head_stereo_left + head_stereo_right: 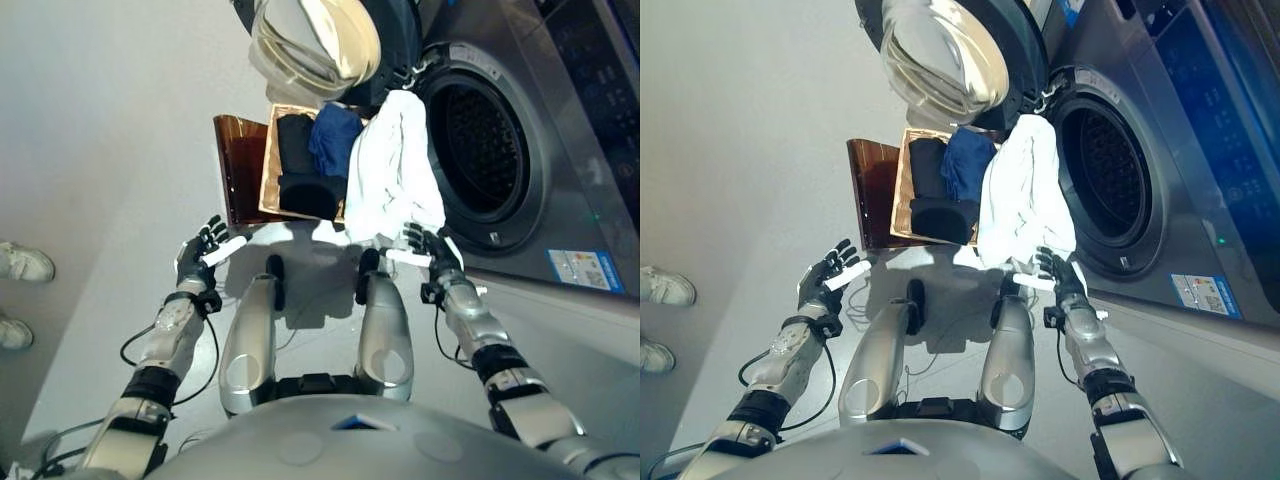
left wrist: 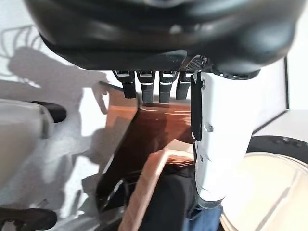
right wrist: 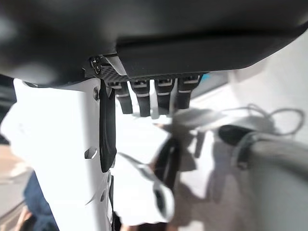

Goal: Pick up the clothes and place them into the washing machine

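Note:
A shallow wicker basket point(image 1: 270, 172) rests on a dark brown box point(image 1: 238, 165) beside the washing machine point(image 1: 520, 120). It holds black clothes point(image 1: 300, 170) and a blue garment point(image 1: 333, 138). A white cloth point(image 1: 392, 175) hangs over the basket's right side, next to the machine's open drum point(image 1: 482, 150). My left hand point(image 1: 201, 255) is open and empty, near the box's front left. My right hand point(image 1: 430, 248) is open and empty, just below the white cloth's lower edge. The basket and black clothes also show in the left wrist view point(image 2: 154, 183).
The machine's round glass door point(image 1: 315, 40) stands open above the basket. A person's white shoes point(image 1: 22, 265) are at the far left on the grey floor.

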You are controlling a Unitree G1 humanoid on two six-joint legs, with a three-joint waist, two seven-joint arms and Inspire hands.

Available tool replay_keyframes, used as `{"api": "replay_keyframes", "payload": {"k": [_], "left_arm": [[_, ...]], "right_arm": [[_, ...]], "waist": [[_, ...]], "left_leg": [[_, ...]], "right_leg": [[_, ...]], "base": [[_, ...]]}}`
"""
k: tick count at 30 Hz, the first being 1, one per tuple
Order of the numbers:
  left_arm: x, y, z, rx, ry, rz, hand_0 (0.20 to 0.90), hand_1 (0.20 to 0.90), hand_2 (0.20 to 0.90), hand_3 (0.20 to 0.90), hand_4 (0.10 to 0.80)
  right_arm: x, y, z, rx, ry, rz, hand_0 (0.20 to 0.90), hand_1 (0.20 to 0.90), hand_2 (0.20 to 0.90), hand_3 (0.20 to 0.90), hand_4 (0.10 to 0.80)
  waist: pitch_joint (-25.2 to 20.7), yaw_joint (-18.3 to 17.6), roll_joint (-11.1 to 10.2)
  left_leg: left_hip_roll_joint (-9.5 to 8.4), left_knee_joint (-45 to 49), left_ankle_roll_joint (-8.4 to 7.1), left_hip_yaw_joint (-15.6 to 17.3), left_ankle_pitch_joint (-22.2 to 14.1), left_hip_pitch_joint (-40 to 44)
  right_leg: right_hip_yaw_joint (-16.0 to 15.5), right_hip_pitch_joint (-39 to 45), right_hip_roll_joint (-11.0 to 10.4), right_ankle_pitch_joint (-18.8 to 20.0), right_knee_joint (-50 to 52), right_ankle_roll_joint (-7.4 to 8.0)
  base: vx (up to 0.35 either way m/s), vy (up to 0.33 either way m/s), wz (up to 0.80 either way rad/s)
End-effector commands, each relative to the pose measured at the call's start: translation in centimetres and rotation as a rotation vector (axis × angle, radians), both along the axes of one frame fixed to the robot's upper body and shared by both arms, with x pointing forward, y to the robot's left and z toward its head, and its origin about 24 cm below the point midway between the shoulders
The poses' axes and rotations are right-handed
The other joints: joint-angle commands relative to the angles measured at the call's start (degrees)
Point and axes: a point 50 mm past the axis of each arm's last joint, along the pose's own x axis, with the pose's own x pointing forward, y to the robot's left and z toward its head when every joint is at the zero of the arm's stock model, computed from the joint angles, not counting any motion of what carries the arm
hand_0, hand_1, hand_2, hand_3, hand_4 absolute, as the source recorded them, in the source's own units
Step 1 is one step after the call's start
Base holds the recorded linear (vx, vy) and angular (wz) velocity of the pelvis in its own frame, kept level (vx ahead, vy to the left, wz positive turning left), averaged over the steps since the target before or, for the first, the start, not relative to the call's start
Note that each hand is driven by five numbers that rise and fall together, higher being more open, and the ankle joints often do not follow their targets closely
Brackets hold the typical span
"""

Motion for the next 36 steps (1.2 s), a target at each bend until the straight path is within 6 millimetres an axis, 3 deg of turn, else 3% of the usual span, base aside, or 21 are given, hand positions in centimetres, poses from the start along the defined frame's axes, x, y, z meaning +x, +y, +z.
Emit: {"api": "replay_keyframes", "payload": {"k": [1,6,10,15,20,23,30,32,34,35,36], "left_arm": [[0.7,0.3,2.4,0.014,-0.141,0.011,0.9,0.9,0.9,0.9,0.8],[1.1,0.1,3.1,0.021,-0.168,0.001,0.9,0.9,0.9,0.9,0.8],[1.3,-0.3,2.9,0.01,-0.152,0.027,0.9,0.9,0.9,0.9,0.8],[1.4,-0.7,2.6,-0.014,-0.149,0.044,0.9,0.9,0.9,0.9,0.8],[1.8,-0.8,3.8,-0.011,-0.212,-0.012,0.9,0.9,0.9,0.9,0.8],[1.7,-0.8,3.8,-0.011,-0.209,-0.022,0.9,0.9,0.9,0.9,0.8],[2.2,-1.4,4.4,0.0,-0.233,-0.073,0.9,0.9,0.9,0.9,0.8],[2.4,-1.6,4.5,-0.005,-0.241,-0.076,0.9,0.9,0.9,0.9,0.8],[2.4,-1.6,4.5,-0.004,-0.24,-0.076,0.9,0.9,0.9,0.9,0.8],[2.4,-1.6,4.4,-0.006,-0.236,-0.073,0.9,0.9,0.9,0.9,0.8],[2.4,-1.6,4.4,-0.006,-0.239,-0.074,0.9,0.9,0.9,0.9,0.8]], "right_arm": [[2.2,-3.1,4.0,-0.191,-0.156,-0.054,0.9,0.9,0.9,0.9,0.8],[6.8,-4.6,9.8,-0.39,-0.287,-0.115,0.9,0.9,0.9,0.9,0.8],[8.5,-3.9,12.5,-0.411,-0.367,-0.135,0.9,0.9,0.9,0.9,0.8],[8.7,-2.3,12.6,-0.424,-0.393,-0.053,0.9,0.9,0.9,0.9,0.8],[10.3,-4.2,12.3,-0.321,-0.266,-0.136,0.9,0.9,0.9,0.9,0.8],[10.4,-4.5,12.3,-0.313,-0.243,-0.145,0.9,0.9,0.9,0.9,0.8],[10.1,-7.6,13.1,-0.377,-0.14,-0.293,0.9,0.9,0.9,0.9,0.8],[10.1,-7.8,13.4,-0.353,-0.156,-0.305,0.9,0.9,0.9,0.9,0.8],[10.3,-7.8,13.8,-0.36,-0.166,-0.304,0.9,0.9,0.9,0.9,0.8],[10.7,-7.5,14.3,-0.377,-0.178,-0.282,0.9,0.9,0.9,0.9,0.8],[10.7,-7.5,14.4,-0.376,-0.181,-0.283,0.9,0.9,0.9,0.9,0.8]], "waist": [[-3.49,1.42,0.72],[-2.68,2.66,1.18],[-2.16,2.53,0.82],[-2.09,2.2,0.35],[-2.02,4.59,1.69],[-1.98,4.96,1.85],[-0.95,7.09,3.04],[-0.63,7.41,3.31],[-0.6,7.45,3.28],[-0.7,7.69,3.24],[-0.67,7.57,3.19]], "left_leg": [[2.76,-0.57,-3.03,-2.38,0.15,-0.65],[2.28,-0.23,-2.92,-2.2,0.69,-4.57],[2.21,0.38,-2.94,-2.35,0.15,-5.24],[1.98,0.34,-2.91,-2.63,0.07,-5.38],[0.82,1.6,-2.52,-3.11,0.18,-7.87],[0.72,1.86,-2.48,-3.11,0.22,-8.3],[-0.37,2.82,-1.87,-3.29,0.19,-10.32],[-0.43,3.76,-1.96,-3.59,-1.61,-10.2],[-0.69,3.06,-1.78,-3.51,0.38,-10.93],[-0.59,3.63,-1.9,-3.72,-1.44,-10.36],[-0.82,2.98,-1.72,-3.61,0.41,-11.07]], "right_leg": [[1.61,0.8,-0.23,1.02,-0.64,-0.7],[1.88,-3.2,-0.28,1.39,-0.01,-0.76],[1.96,-3.73,-0.12,1.0,0.8,-1.0],[1.47,-3.56,-0.39,0.94,0.74,-0.99],[0.83,-4.84,-1.2,0.72,1.59,-0.9],[0.79,-5.21,-1.24,0.7,1.89,-0.89],[0.28,-6.62,-1.71,0.42,3.2,-0.97],[0.24,-6.4,-1.67,-1.39,4.33,-0.74],[-0.04,-7.02,-1.84,0.17,3.62,-1.12],[0.13,-6.69,-1.62,-1.64,4.44,-0.88],[-0.01,-7.24,-1.8,0.01,3.61,-1.22]], "base": [[-0.039,0.001,-0.04],[-0.023,0.005,-0.01],[0.005,0.001,0.01],[0.015,-0.003,0.02],[-0.004,0.01,0.04],[0.002,0.016,0.06],[-0.001,0.018,0.1],[0.044,-0.007,0.14],[0.01,-0.004,0.08],[0.011,-0.006,0.08],[0.089,-0.02,0.08]]}}
